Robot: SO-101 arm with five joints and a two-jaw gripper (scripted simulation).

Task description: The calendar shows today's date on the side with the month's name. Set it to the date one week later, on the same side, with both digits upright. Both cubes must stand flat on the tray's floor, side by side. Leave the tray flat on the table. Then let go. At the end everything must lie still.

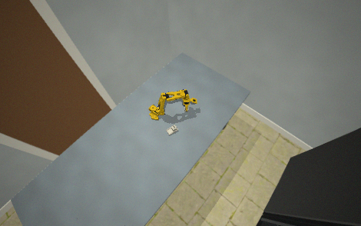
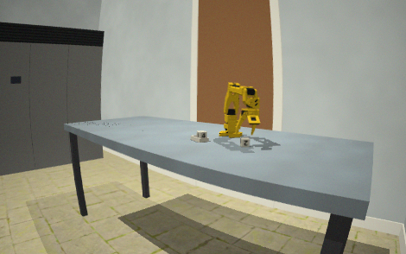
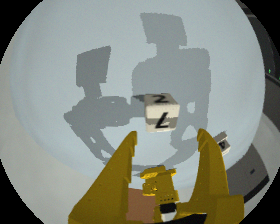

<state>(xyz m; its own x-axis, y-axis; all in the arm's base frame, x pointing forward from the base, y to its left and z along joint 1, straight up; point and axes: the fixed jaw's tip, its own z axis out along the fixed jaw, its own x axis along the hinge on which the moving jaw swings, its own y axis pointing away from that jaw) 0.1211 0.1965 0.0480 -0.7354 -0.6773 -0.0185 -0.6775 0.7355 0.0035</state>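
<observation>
Two cube faces seemingly read 2 and 7; the end effector [image 1: 190,105] [image 2: 254,128] [image 3: 167,134] stands apart, empty.

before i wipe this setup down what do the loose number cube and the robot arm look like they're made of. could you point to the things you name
Number cube [image 2: 244,142] [image 3: 161,114]: matte off-white, perhaps painted wood or plastic; flat faces, dark digits.
Robot arm [image 1: 161,103] [image 2: 231,102]: probably hard plastic, yellow with black parts; evenly coloured, molded-looking.
</observation>
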